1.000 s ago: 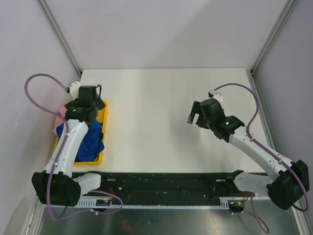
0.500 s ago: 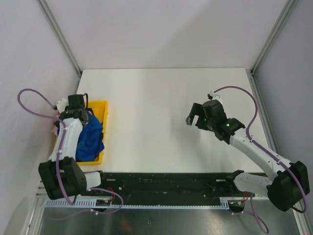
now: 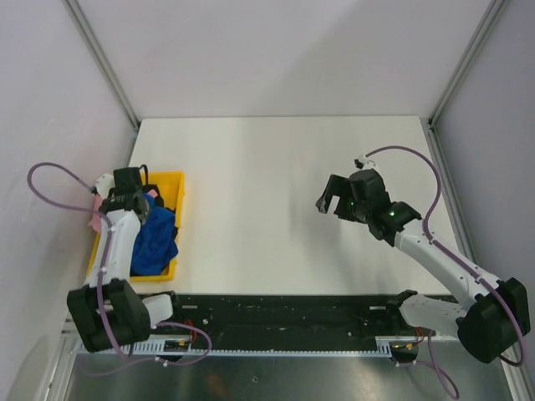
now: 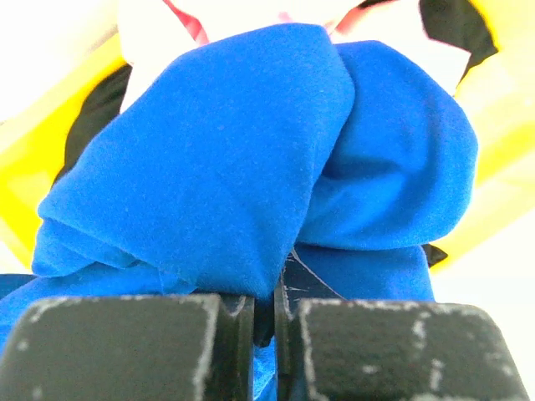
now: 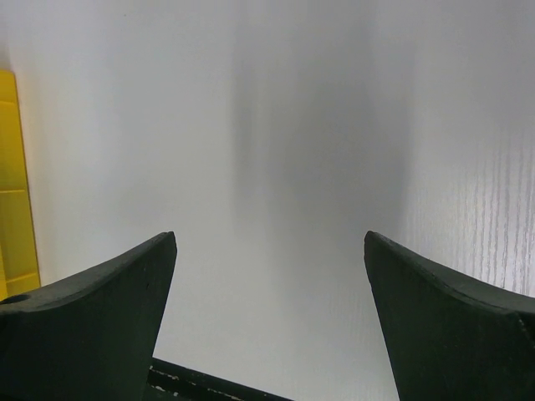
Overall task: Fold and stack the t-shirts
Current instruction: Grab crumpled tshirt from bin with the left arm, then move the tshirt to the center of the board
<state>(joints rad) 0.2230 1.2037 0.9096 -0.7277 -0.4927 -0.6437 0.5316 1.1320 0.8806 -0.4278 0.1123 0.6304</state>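
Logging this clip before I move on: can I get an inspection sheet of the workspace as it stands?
Surface: white table.
Job's things: blue shirt bunched in the bin, pink shirt at its left side, black shirt partly hidden behind the blue; none folded.
Clutter: yellow bin at the table's left edge.
Grippers: left gripper shut on the blue shirt; right gripper open above the table, holding nothing.
Cables: a purple cable loops off each arm.
Surroundings: pale walls, metal frame posts.
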